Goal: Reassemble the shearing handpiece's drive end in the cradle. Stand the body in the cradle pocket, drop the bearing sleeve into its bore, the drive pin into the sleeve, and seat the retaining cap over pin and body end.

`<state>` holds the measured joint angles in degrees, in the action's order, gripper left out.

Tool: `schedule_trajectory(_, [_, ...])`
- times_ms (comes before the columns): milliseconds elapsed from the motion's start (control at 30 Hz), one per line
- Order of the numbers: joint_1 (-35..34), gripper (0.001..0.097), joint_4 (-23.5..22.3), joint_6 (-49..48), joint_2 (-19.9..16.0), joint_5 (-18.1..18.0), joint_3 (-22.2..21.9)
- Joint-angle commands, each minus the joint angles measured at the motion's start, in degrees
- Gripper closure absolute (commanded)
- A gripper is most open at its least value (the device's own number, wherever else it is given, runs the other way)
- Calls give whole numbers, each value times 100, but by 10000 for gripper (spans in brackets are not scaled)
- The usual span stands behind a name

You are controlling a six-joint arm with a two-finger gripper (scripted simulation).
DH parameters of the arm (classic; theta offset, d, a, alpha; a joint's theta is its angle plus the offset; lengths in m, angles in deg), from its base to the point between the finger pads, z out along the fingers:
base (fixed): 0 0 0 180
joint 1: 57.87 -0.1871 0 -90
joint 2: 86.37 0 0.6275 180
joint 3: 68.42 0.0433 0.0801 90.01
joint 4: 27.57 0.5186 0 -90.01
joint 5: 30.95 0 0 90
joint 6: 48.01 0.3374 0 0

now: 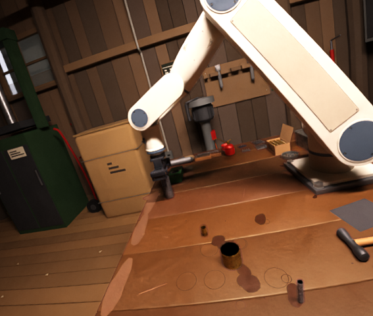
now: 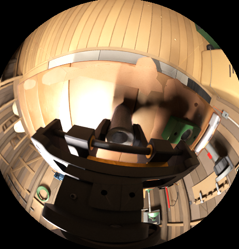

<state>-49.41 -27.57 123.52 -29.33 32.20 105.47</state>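
Observation:
My gripper (image 1: 164,178) (image 2: 119,134) stands at the far left corner of the bench. The handpiece body (image 1: 168,188) (image 2: 120,125), a dark grey hollow cylinder, stands upright on the bench with its top end clamped between my closed fingers. The green cradle (image 1: 176,175) (image 2: 181,130), a block with a round pocket, sits just behind and to the right of it. Nearer the front of the bench stand the brass retaining cap (image 1: 230,255), open end up, the small bearing sleeve (image 1: 204,230) to its left, and the thin dark drive pin (image 1: 300,291) at the front right.
Behind the work are a plank wall, a tool board (image 1: 235,81) and stacked cardboard boxes (image 1: 116,166). A hammer (image 1: 363,243) and a grey mat (image 1: 363,214) lie on the right. The bench edge drops to the floor just left of my gripper.

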Motion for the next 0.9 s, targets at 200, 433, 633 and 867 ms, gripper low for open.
schedule_trajectory(200, [-1,906,1,0,4,0,-3])
schedule_trajectory(433, [-1,906,1,0,23,32,-18])
schedule_trajectory(633, [0,906,0,0,74,118,-57])
schedule_trajectory(867, [0,906,0,0,167,288,-135])
